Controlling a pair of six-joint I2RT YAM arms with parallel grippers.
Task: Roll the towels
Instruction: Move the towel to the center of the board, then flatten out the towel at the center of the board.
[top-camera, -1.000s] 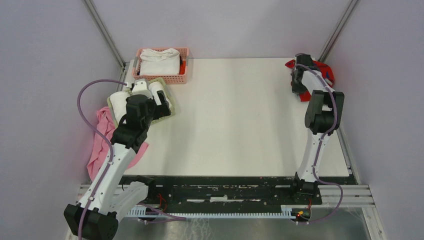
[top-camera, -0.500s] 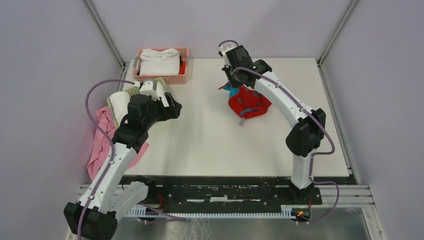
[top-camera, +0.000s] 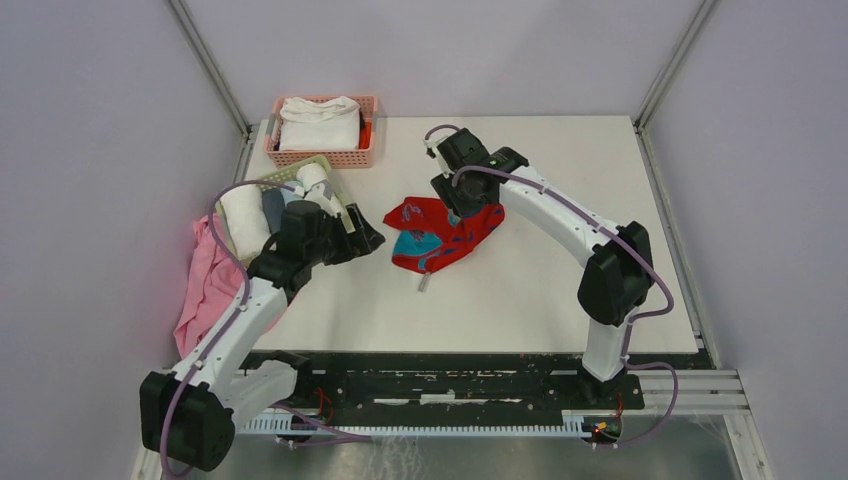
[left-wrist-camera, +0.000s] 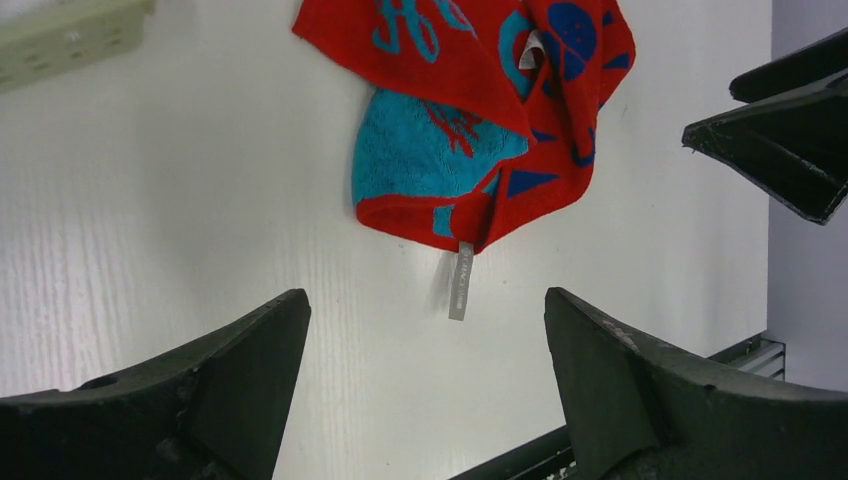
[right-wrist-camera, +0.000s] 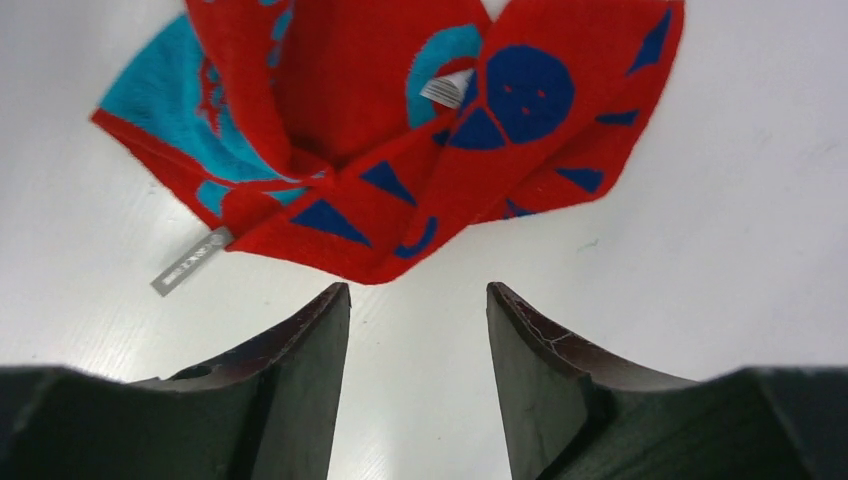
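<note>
Pale lilac walls close in a white bench (top-camera: 560, 270). The red towel (top-camera: 435, 235), with teal-blue marks, lies crumpled near the middle of the bench, its grey tag pointing toward the near edge. The right end effector (right-wrist-camera: 415, 295) hangs over the towel's far right part with its jaws apart and nothing between them. The left end effector (top-camera: 362, 240) is just left of the towel, spread wide and empty. At the far left corner a pink basket (top-camera: 345, 158) holds a folded white towel (top-camera: 320, 122). A green tray (top-camera: 300, 172) by the left edge carries a white roll (top-camera: 243, 218) and a light blue towel (top-camera: 273, 205).
</note>
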